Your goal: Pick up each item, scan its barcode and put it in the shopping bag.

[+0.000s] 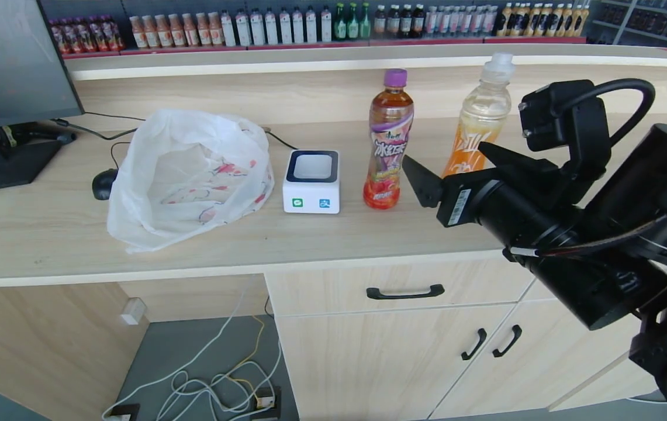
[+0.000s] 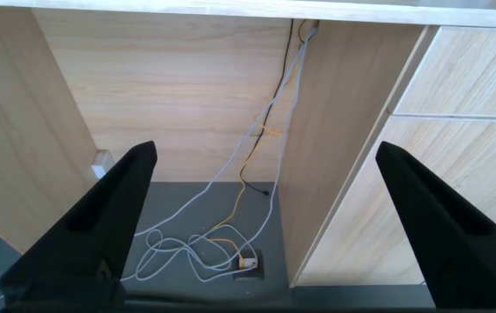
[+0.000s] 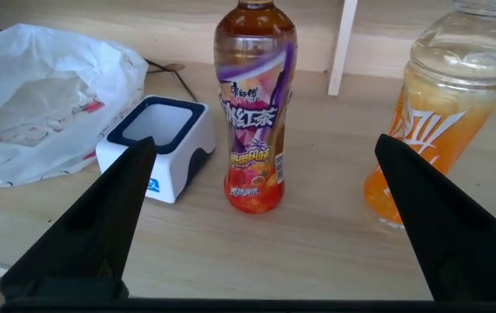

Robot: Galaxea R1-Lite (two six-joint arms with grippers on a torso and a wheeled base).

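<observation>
Judged step: first pickup, so the right tool point(image 1: 442, 150) should straddle the mid-body of the purple-capped iced tea bottle point(image 1: 389, 140), keep its outer finger off the nearby orange drink bottle point(image 1: 479, 126), and grip squarely so the bottle stays upright. That tool is spread wide, empty and touching nothing; the tea bottle stands on the bench point(image 1: 47, 234) between the scanner point(image 1: 311, 181) and the orange bottle, with the shopping bag point(image 1: 187, 175) beyond the scanner. The left tool point(image 2: 265, 148) is also wide open and empty, facing the recess below the bench.
</observation>
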